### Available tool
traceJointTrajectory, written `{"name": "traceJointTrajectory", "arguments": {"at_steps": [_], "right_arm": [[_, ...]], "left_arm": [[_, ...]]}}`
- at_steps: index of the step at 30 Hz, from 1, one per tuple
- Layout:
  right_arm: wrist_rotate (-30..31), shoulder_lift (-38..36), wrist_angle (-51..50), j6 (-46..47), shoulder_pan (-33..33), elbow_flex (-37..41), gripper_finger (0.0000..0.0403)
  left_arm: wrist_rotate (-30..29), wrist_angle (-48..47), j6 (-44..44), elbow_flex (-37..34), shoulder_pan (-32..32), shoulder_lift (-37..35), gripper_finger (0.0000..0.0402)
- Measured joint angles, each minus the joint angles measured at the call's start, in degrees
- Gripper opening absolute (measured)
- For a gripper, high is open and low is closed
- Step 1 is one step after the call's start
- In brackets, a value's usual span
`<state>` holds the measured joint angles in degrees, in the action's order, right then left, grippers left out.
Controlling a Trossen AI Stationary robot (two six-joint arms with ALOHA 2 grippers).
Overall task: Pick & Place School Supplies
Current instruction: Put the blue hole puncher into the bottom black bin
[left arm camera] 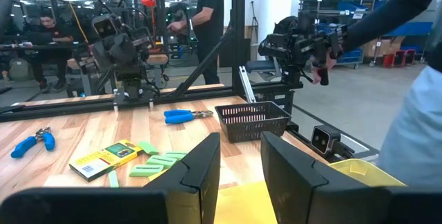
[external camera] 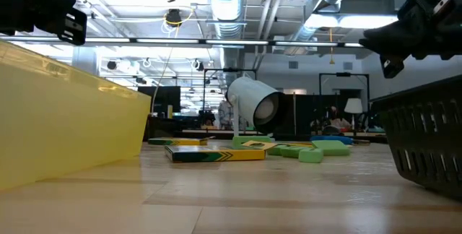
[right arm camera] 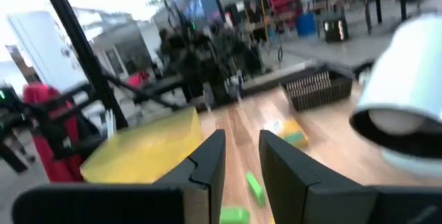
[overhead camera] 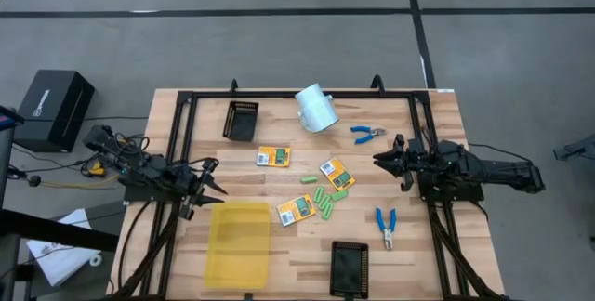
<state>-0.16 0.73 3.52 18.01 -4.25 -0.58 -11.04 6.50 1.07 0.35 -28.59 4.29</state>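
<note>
Yellow tray (overhead camera: 240,232) and both mesh trays (overhead camera: 241,120) held nothing; boxes (overhead camera: 273,156) and green pieces (overhead camera: 324,201) lay at table centre, 3 o'clock of left gripper (overhead camera: 210,188), 9 o'clock of right gripper (overhead camera: 382,159); both narrowly parted, empty

Your high view is evenly lit from overhead, with only soft shadows on the table (overhead camera: 279,245). In your low view, ceiling lights (external camera: 173,19) glare and the near yellow tray (external camera: 65,129) is out of focus. Your right wrist view is motion-blurred throughout, the white lamp (right arm camera: 407,92) overexposed. Your left wrist view stays sharp.
</note>
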Motion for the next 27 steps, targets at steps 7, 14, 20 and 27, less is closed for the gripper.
{"name": "traceJointTrajectory", "arguments": {"at_steps": [7, 14, 20, 27], "right_arm": [[0.1, 0.0, 13.2, 0.0, 0.0, 0.0, 0.0082], [0.2, 0.0, 21.3, 5.1, 0.1, 0.0, 0.0082], [0.2, 0.0, 22.9, 10.6, -0.4, 0.0, 0.0082], [6.5, 0.0, 23.4, 22.8, -0.4, 0.0, 0.0082]], "left_arm": [[0.0, 0.0, 0.0, 0.0, 0.0, 0.0, 0.0100], [0.0, 0.0, 0.4, 0.0, 0.0, 0.0, 0.0100], [0.0, 0.0, 8.8, 0.0, 0.0, 0.0, 0.0100], [0.0, 4.2, 9.0, 0.0, 0.0, 0.0, 0.0100]]}}
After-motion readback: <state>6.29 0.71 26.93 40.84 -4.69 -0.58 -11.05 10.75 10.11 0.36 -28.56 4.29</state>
